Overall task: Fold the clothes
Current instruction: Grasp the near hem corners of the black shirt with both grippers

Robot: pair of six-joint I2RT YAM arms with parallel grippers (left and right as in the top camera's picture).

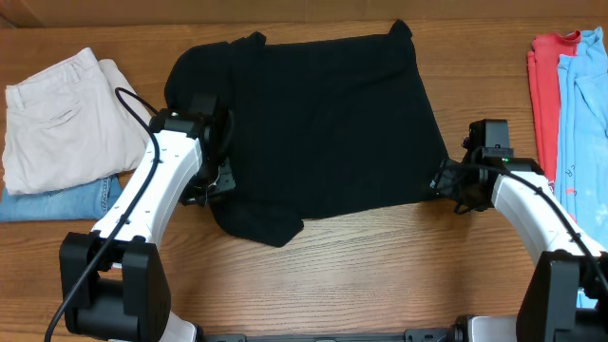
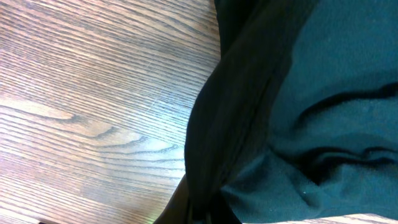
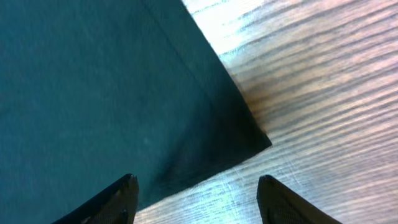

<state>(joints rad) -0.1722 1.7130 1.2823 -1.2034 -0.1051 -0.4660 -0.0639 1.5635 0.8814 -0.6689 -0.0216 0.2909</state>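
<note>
black shirt (image 1: 323, 123): spread across the middle of the wooden table (image 1: 380, 275), mostly flat; left side bunched and rumpled, a lobe of cloth sagging toward the near edge at lower left; right side lying smooth with a straight hem.
left gripper (image 1: 217, 179): raised above the table at the shirt's left edge, partly sunk in dark folds in the overhead view.
left fingers: pressed together; hidden in the left wrist view, where a thick fold of black cloth narrows toward the bottom edge of the view, right where they sit; clamped on that fold.
right gripper (image 3: 199, 202): low over the table at the shirt's near right corner.
right fingers (image 3: 121, 202): apart, both dark tips showing at the bottom of the right wrist view; nothing between them but bare wood and the hem.
shirt corner (image 3: 258, 142): flat on the wood, just ahead of the open tips, not touching either one.
cream trousers (image 1: 57, 119): folded at far left, well apart from the shirt.
blue jeans (image 1: 52, 201): under the trousers, edge peeking out toward the near side.
red garment (image 1: 546, 90): at the far right edge.
light-blue garment (image 1: 584, 114): lying over the red one's right side.
</note>
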